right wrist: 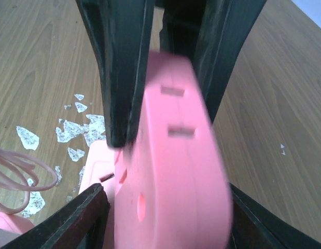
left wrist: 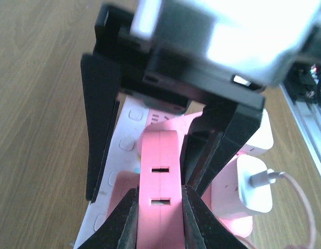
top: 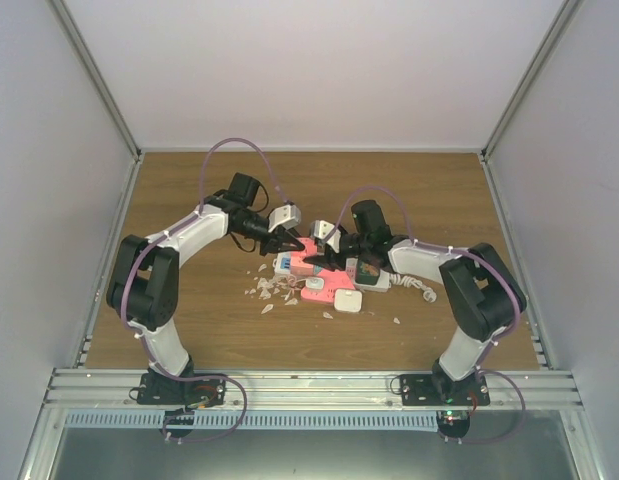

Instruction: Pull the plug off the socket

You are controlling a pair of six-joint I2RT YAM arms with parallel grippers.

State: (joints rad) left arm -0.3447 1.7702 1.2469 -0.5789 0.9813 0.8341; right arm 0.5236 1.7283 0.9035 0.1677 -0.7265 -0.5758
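Observation:
The white power strip (top: 286, 266) with pink outlet faces lies mid-table. It shows under the fingers in the left wrist view (left wrist: 126, 137). A pink plug block (left wrist: 160, 171) with two slots is held in the air above it. My left gripper (left wrist: 160, 199) is shut on this plug, one finger on each side. It also shows in the top view (top: 292, 243). My right gripper (right wrist: 165, 218) comes from the opposite side (top: 327, 256). Its jaws stand wide around the same plug (right wrist: 170, 171), which looks blurred there. A pink outlet face (right wrist: 98, 168) shows beside the plug's base.
A white charger (left wrist: 253, 181) with a pink cable sits plugged in on the strip below the pink plug. Torn white paper scraps (top: 274, 290) lie on the wooden table in front of the strip. White walls and metal rails enclose the table.

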